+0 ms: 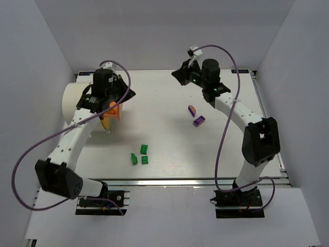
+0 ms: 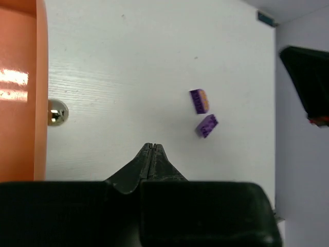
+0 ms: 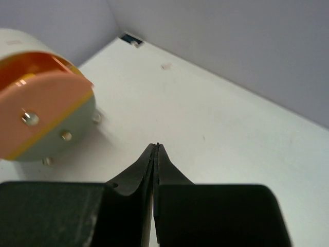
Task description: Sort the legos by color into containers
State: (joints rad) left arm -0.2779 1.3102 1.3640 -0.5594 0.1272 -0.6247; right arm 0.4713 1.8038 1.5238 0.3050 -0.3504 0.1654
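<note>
The container is a cream-white drum [image 1: 76, 101] lying on its side at the far left, its orange face [image 1: 114, 111] turned to the right. My left gripper [image 1: 124, 94] is shut and empty, hovering just beside that face [image 2: 20, 87]; a brass knob [image 2: 57, 112] shows there. My right gripper [image 1: 176, 75] is shut and empty, raised at the back centre. Two purple bricks [image 1: 192, 109] [image 1: 199, 121] lie right of centre; the far one [image 2: 199, 101] shows an orange part, the near one [image 2: 207, 125] is plain. Three green bricks [image 1: 144, 149] [image 1: 134, 158] [image 1: 146, 160] lie near the front centre.
White walls enclose the table on the left, back and right. The right wrist view shows the drum [image 3: 46, 118] with knobs [image 3: 30, 118] from across the table. My right gripper appears as a dark shape [image 2: 306, 82] in the left wrist view. Purple cables loop off both arms.
</note>
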